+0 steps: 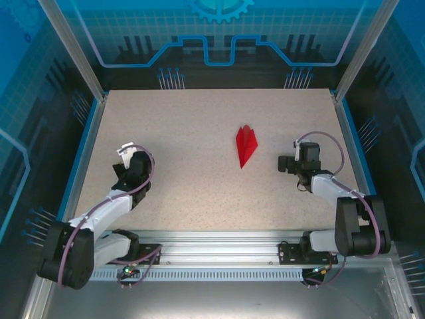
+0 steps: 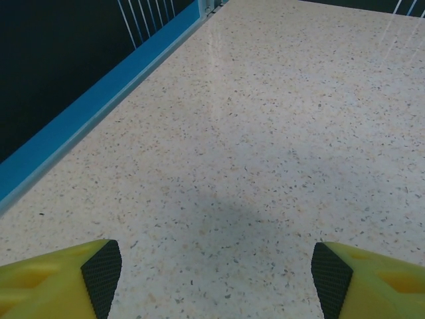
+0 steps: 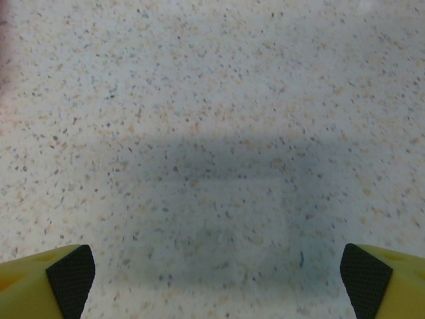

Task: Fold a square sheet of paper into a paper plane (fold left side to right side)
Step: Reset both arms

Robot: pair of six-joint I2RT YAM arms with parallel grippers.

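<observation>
Speckled table (image 1: 186, 193) | paper plane (image 1: 246, 146) lies centre-right of frame, slim dart, tip toward bottom | left jaws spread, empty, lower left | right jaws spread, empty, right of plane, apart | est. folding done, nothing left

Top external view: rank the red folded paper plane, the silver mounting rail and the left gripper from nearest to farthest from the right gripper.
From the right gripper:
1. Nearest: red folded paper plane, just to its left, mid-table.
2. Next: silver mounting rail, along the table's near edge.
3. Farthest: left gripper, across the table on the left side.
</observation>
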